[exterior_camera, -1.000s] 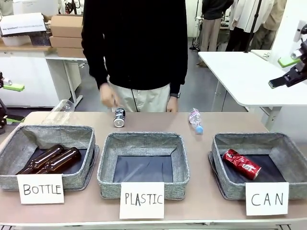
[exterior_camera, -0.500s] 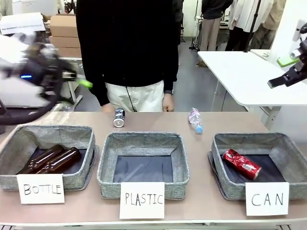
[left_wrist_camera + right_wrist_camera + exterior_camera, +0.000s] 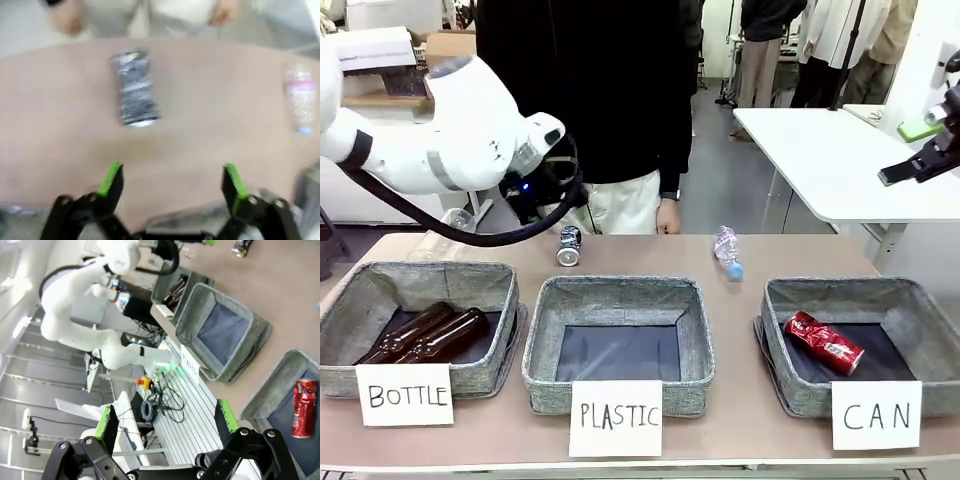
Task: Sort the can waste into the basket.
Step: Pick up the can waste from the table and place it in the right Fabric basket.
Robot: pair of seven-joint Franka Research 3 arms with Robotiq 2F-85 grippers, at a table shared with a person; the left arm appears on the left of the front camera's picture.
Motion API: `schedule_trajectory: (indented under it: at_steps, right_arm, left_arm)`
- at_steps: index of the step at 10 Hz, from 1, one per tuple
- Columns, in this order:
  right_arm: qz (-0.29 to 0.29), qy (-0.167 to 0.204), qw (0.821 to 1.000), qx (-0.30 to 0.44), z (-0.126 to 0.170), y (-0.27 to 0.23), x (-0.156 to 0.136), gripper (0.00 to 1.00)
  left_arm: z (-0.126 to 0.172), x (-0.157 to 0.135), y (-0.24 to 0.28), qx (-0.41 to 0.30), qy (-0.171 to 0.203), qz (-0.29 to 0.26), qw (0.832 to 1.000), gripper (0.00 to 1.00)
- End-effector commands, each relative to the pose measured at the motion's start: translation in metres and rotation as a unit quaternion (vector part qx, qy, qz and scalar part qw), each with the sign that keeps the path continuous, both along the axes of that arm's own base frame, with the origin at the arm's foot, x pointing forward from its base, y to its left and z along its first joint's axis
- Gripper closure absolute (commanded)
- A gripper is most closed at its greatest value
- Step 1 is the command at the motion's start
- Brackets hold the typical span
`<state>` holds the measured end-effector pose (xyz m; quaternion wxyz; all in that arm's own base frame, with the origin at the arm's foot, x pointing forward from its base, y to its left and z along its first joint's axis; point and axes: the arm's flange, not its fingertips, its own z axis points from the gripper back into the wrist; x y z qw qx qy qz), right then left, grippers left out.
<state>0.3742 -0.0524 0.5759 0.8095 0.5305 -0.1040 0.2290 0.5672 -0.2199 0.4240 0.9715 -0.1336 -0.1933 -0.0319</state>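
On the tan table (image 3: 640,252) we find the left arm bent over the far side, its gripper (image 3: 171,171) wide open and empty, short of the silver can (image 3: 134,95). The right gripper (image 3: 165,412) is raised aside, also open and empty. The red can (image 3: 823,341) lies in the CAN basket (image 3: 840,288).

Bare table (image 3: 210,115) lies open all round the silver can (image 3: 134,92) at centre-left of the left wrist view. The person's hands (image 3: 225,10) edge the top, a plastic bottle (image 3: 300,100) the right.

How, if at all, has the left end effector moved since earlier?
Yes: the left end effector swung from the left edge, past the BOTTLE basket, toward the silver and black can.
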Motion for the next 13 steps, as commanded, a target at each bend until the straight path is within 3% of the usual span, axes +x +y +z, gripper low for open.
schedule_trajectory:
  at_steps: [1, 2, 3, 4, 8, 13]
  right_arm:
    - [-0.006, -0.004, 1.0, -0.003, -0.001, 0.002, -0.001, 0.0]
    - [-0.006, -0.004, 1.0, -0.003, -0.001, 0.002, -0.001, 0.0]
    - [-0.006, -0.004, 1.0, -0.003, -0.001, 0.002, -0.001, 0.0]
    - [-0.006, -0.004, 1.0, -0.003, -0.001, 0.002, -0.001, 0.0]
    - [-0.006, -0.004, 1.0, -0.003, -0.001, 0.002, -0.001, 0.0]
    - [-0.006, -0.004, 1.0, -0.003, -0.001, 0.002, -0.001, 0.0]
  left_arm:
    - [0.024, -0.013, -0.014, -0.04, -0.039, -0.035, 0.998, 0.0]
    - [0.024, -0.013, -0.014, -0.04, -0.039, -0.035, 0.998, 0.0]
    - [-0.001, 0.004, 0.005, 0.005, 0.003, 0.006, 1.0, 0.0]
    - [-0.021, 0.021, -0.006, 0.018, -0.013, 0.058, 0.998, 0.0]
    - [-0.057, 0.06, -0.028, 0.021, -0.021, 0.051, 0.998, 0.0]
    - [-0.092, 0.083, -0.047, 0.062, 0.025, 0.059, 0.996, 0.0]
